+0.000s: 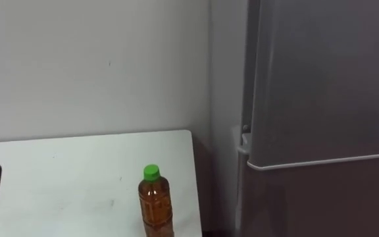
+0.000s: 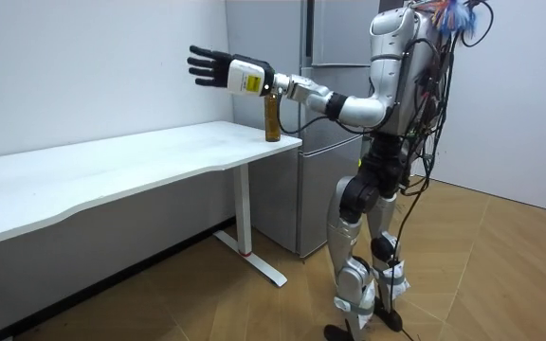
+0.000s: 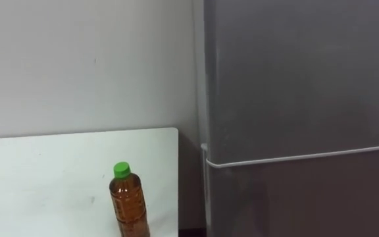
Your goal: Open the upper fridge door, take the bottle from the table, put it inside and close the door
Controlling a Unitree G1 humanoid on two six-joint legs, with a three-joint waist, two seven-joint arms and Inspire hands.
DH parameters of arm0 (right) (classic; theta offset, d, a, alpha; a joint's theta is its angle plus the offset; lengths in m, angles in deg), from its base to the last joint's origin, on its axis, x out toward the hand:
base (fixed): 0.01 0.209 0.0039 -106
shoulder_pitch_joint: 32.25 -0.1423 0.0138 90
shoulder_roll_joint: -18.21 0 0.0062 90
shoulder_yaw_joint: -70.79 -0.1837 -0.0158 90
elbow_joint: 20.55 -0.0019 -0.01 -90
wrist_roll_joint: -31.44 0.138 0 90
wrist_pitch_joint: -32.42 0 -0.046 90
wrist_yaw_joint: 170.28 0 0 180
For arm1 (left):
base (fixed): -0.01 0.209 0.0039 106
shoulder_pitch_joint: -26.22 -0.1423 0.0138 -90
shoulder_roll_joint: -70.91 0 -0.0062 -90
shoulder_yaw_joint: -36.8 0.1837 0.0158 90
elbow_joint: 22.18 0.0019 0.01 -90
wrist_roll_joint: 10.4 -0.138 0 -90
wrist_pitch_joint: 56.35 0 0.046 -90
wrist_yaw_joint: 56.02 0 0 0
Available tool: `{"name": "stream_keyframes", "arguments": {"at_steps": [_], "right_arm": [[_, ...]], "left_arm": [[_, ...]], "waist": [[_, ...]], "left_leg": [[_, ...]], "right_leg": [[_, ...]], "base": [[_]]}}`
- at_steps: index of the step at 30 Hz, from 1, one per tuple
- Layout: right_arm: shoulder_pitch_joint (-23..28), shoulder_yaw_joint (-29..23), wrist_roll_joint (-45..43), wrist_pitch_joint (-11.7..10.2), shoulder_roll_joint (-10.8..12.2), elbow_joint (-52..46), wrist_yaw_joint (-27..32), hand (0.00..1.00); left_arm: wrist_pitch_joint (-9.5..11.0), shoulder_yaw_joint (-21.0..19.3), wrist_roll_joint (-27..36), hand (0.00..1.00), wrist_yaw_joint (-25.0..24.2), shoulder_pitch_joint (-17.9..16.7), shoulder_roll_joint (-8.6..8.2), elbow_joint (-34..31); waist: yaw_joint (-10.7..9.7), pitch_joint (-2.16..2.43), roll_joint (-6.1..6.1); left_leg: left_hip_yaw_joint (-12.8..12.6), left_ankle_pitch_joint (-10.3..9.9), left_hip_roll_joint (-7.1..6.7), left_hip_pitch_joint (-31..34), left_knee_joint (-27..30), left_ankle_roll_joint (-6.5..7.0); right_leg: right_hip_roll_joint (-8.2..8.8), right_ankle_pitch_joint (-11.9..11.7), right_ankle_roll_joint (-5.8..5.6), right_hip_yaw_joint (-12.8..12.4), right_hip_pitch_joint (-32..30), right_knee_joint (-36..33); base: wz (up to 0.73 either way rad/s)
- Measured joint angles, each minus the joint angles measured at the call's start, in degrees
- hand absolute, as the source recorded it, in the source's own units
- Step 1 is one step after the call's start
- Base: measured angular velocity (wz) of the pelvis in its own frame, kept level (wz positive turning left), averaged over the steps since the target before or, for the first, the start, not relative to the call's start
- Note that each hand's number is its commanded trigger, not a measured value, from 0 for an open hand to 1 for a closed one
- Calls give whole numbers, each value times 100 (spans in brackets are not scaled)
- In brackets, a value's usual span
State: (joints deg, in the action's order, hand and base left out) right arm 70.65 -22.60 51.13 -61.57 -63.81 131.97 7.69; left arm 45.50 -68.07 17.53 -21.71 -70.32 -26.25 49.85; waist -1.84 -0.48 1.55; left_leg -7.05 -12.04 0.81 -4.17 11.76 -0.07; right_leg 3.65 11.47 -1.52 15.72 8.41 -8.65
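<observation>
plain test room staged as kitchen corner: bare white wall, wood-look floor, white table (office-desk type, one t-foot leg showing), tall grey three-door fridge just beside table end.

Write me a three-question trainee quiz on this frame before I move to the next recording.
1. True or false: the bottle stands upright on the white table, near the corner beside the fridge.
2. The fridge doors are: A) all shut; B) upper open; C) lower open.
3. How is the left hand held, and what does it hold?
Key: 1 true. 2 A. 3 Open, fingers spread, raised over the table; it holds nothing.
</observation>
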Motion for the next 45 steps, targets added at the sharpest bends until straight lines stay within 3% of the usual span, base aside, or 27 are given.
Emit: {"name": "stream_keyframes", "arguments": {"at_steps": [3,8,12,15,22,33,45], "right_arm": [[-66,-4,-93,-23,65,1,-3,0],[-170,108,-102,-20,99,58,-33,0],[-315,212,-193,-4,105,253,-105,0],[-357,209,-190,39,109,273,-209,0],[-465,216,-172,33,131,346,-247,0],[-681,331,44,160,92,641,-248,0],[-763,433,2,167,55,622,-246,0]], "left_arm": [[19,333,-36,0,-208,218,-2,-100],[11,838,-71,0,-767,482,-3,-101],[-139,1079,-134,0,-1267,614,-23,-103],[-282,1111,-134,0,-1582,697,-42,-106],[-361,1434,-114,0,-1989,983,-135,-110],[-788,1842,400,0,-2628,1612,-185,-111],[-1020,2132,396,0,-2999,1726,-288,-117]], "waist": [[-120,-3,-24],[-149,7,-11],[-273,-6,-45],[-358,-1,-45],[-470,22,-75],[-659,45,-21],[-769,42,57]], "left_leg": [[84,1,-13,121,74,3],[94,2,-14,161,139,4],[62,2,-12,173,161,4],[6,2,-8,175,163,4],[-54,2,-7,174,162,4],[-102,3,2,157,154,5],[-166,3,6,194,149,4]], "right_leg": [[7,4,-5,49,-57,-2],[9,1,-2,38,-103,-22],[8,1,-2,-4,-122,-24],[14,1,-2,-30,-136,-28],[23,-3,-7,-1,-125,-19],[13,-6,-5,-101,-144,-22],[10,-6,-5,-152,-196,-6]], "base": [[11],[0],[-3],[-6],[0],[-2],[-2]]}}
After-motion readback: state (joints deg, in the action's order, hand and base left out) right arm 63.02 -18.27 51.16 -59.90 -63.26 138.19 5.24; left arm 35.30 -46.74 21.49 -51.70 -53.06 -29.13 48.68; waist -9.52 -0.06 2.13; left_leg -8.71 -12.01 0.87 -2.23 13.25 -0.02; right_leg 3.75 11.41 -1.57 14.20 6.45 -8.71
